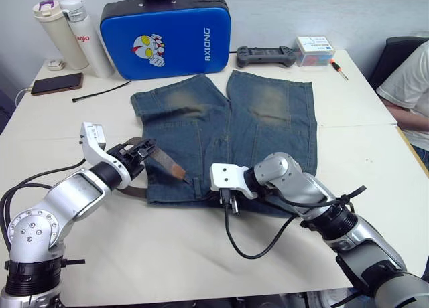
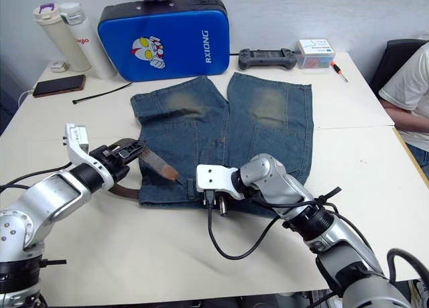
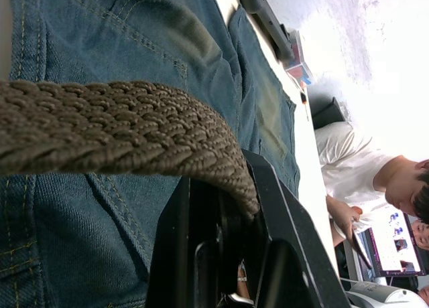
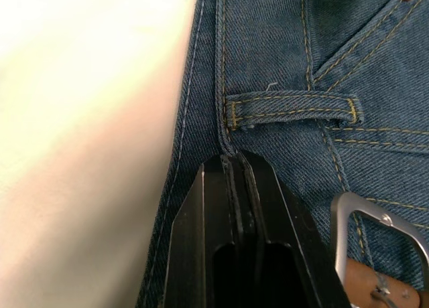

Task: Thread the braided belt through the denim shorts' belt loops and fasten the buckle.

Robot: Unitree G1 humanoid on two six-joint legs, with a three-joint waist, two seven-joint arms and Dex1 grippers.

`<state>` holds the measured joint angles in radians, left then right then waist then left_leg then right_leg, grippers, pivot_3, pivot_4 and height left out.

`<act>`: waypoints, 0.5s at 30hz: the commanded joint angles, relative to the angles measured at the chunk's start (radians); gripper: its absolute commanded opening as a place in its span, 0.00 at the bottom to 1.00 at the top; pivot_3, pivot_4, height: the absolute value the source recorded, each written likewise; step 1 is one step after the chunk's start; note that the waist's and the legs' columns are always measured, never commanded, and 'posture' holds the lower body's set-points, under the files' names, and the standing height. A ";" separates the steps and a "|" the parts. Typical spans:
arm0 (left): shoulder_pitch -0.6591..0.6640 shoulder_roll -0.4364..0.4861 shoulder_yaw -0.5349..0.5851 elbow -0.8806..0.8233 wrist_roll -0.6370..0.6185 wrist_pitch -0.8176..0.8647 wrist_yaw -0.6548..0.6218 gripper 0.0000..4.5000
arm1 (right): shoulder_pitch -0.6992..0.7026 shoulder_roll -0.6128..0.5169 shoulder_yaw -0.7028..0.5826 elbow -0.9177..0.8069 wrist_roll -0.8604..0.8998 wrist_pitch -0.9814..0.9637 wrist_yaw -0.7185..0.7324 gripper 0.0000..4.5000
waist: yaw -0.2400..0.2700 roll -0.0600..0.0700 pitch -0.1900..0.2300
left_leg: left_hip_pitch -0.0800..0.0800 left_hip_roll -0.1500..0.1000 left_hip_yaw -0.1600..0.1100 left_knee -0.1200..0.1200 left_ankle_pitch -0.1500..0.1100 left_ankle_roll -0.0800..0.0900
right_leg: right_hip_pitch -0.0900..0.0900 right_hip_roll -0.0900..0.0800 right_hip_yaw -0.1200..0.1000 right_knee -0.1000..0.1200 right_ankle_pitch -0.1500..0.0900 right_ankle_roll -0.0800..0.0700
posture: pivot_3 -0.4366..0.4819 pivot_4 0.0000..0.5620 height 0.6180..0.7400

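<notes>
Left wrist view: braided belt [image 3: 120, 127] in left gripper [image 3: 224, 207]

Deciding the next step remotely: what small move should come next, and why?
Probably bring the left gripper, shut on the braided belt, toward the belt loop by the right gripper. The belt's tan tip lies loose on the denim shorts, and the loop beside the buckle looks empty.

Both arms are silver-grey metal with black joints. Each gripper, left [image 1: 137, 154] and right [image 4: 236, 181], has black fingers and a white camera block. Black cables [image 1: 244, 248] loop along both arms.
</notes>
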<state>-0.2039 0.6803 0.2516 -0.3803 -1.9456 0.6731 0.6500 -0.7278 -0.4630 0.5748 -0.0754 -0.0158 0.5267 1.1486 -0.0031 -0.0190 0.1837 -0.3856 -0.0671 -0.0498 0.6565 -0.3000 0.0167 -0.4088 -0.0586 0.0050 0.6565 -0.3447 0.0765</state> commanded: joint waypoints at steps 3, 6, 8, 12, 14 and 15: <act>0.011 -0.006 0.010 -0.036 -0.002 -0.013 -0.011 0.00 | -0.051 -0.007 -0.140 -0.107 0.120 0.125 0.022 0.15 | 0.000 0.000 0.000 | 0.000 0.000 0.000 0.000 0.000 0.000 | 0.000 0.000 0.000 0.000 0.000 0.000 | 0.48 0.27 1.00; 0.017 -0.008 0.007 -0.043 0.007 -0.011 -0.020 0.00 | -0.073 -0.020 -0.181 -0.147 0.175 0.164 0.051 0.30 | 0.001 0.000 0.000 | 0.000 0.000 0.000 0.000 0.000 0.000 | 0.000 0.000 0.000 0.000 0.000 0.000 | 0.48 0.27 1.00; 0.021 -0.004 0.004 -0.056 0.012 -0.005 -0.029 0.00 | -0.097 -0.040 -0.225 -0.172 0.233 0.228 0.080 0.47 | 0.002 0.000 0.000 | -0.001 0.000 0.000 0.000 0.000 0.000 | -0.001 0.000 0.000 0.000 0.000 0.000 | 0.48 0.27 1.00; 0.032 -0.013 0.012 -0.068 -0.002 -0.025 -0.009 0.00 | -0.134 -0.097 -0.296 -0.203 0.330 0.339 0.127 0.88 | 0.003 0.000 0.000 | -0.002 0.000 -0.001 -0.001 0.000 0.000 | -0.001 0.000 0.000 -0.002 0.000 0.000 | 0.48 0.27 1.00; 0.044 -0.045 0.010 -0.090 -0.019 -0.061 0.029 0.00 | -0.139 -0.134 -0.320 -0.192 0.337 0.353 0.128 0.98 | 0.003 0.000 0.000 | -0.002 0.000 -0.001 -0.001 0.000 0.000 | -0.001 -0.001 0.000 -0.002 0.000 0.000 | 0.48 0.27 1.00; 0.053 -0.067 0.002 -0.111 -0.017 -0.084 0.058 0.00 | -0.134 -0.155 -0.324 -0.182 0.323 0.346 0.122 0.98 | 0.003 0.000 0.000 | -0.002 0.000 -0.001 -0.002 0.000 0.000 | -0.001 -0.001 0.000 -0.002 0.000 0.000 | 0.48 0.27 1.00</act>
<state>-0.1790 0.6703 0.2473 -0.4058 -1.9369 0.6673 0.6399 -0.8407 -0.5400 0.3272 -0.2372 0.2702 0.8358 1.2537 0.0001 -0.0189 0.1839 -0.3876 -0.0673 -0.0504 0.6546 -0.3000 0.0169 -0.4099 -0.0593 0.0048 0.6541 -0.3446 0.0762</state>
